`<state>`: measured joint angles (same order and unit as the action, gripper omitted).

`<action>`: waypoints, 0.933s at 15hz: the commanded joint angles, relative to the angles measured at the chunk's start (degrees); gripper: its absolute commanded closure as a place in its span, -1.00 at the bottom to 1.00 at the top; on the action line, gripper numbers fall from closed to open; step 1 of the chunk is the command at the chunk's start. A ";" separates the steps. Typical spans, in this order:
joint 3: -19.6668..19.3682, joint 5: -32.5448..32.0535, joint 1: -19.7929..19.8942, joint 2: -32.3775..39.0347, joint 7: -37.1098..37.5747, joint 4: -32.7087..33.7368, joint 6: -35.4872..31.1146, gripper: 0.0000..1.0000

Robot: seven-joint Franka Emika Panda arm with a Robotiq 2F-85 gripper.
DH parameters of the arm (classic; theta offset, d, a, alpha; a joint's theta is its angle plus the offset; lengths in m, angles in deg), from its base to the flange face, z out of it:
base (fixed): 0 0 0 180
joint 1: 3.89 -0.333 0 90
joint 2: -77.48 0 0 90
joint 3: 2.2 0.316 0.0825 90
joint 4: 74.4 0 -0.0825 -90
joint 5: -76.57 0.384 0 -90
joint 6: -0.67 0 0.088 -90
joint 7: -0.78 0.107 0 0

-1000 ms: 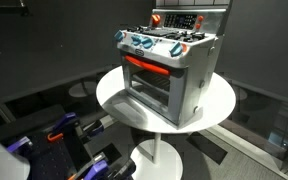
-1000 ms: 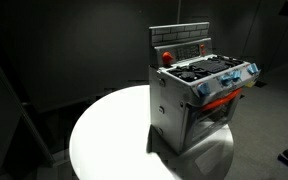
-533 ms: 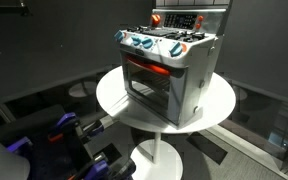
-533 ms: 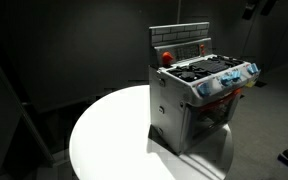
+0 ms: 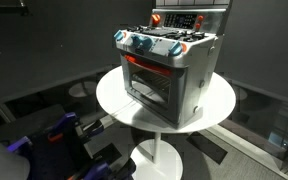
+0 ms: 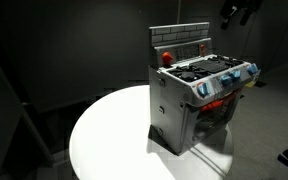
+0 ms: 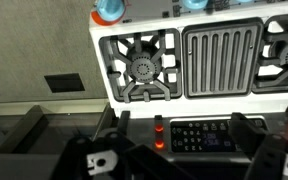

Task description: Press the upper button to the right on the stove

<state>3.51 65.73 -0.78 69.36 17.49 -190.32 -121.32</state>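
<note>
White round desk is seen in both exterior views; the silver-grey stove is stood upright on its top, blue knobs ranged along the front; the dark tool is held above the stove, clear of it, its fingers spread wide with nothing gripped; a small red button is seen on the back panel.
</note>
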 commanded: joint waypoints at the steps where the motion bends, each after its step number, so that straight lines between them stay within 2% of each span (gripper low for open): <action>1: -1.77 -1.99 -0.33 6.86 2.23 6.73 0.29 -1.00; 6: -4.45 -3.28 -1.02 14.31 4.00 13.52 1.05 -1.00; 9: -5.66 -1.92 -1.45 16.47 3.48 16.25 2.33 -1.00; 10: -5.82 -1.36 -1.53 14.80 2.20 12.71 0.07 -1.00; 14: -6.16 -1.36 -1.80 15.47 2.18 12.96 0.04 -1.00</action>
<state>-1.51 64.16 -1.51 84.81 19.84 -177.49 -121.41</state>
